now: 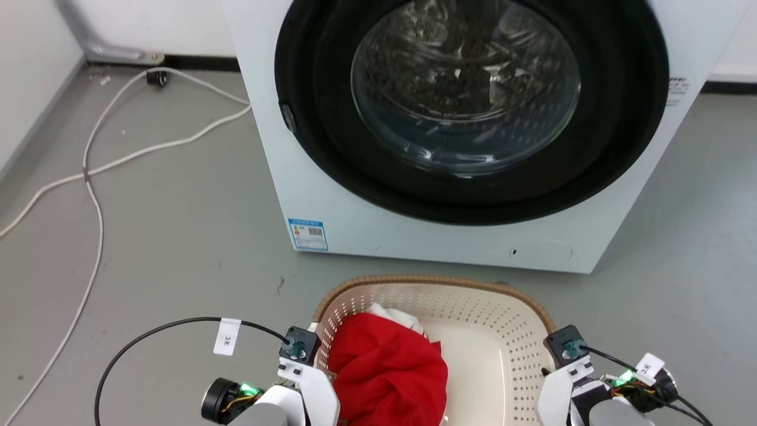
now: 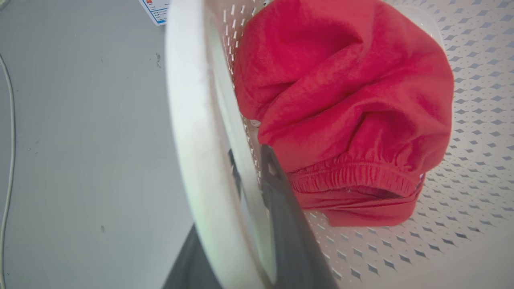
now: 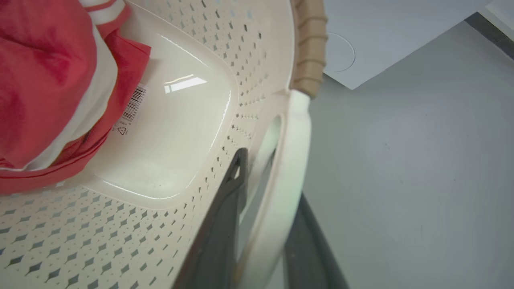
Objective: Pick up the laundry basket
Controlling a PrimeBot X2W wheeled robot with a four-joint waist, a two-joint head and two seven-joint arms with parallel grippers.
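At right wrist view, barcode label, laundry basket

Both arms reach low and forward; left gripper and right gripper each clamp a side handle of the laundry basket between dark fingers
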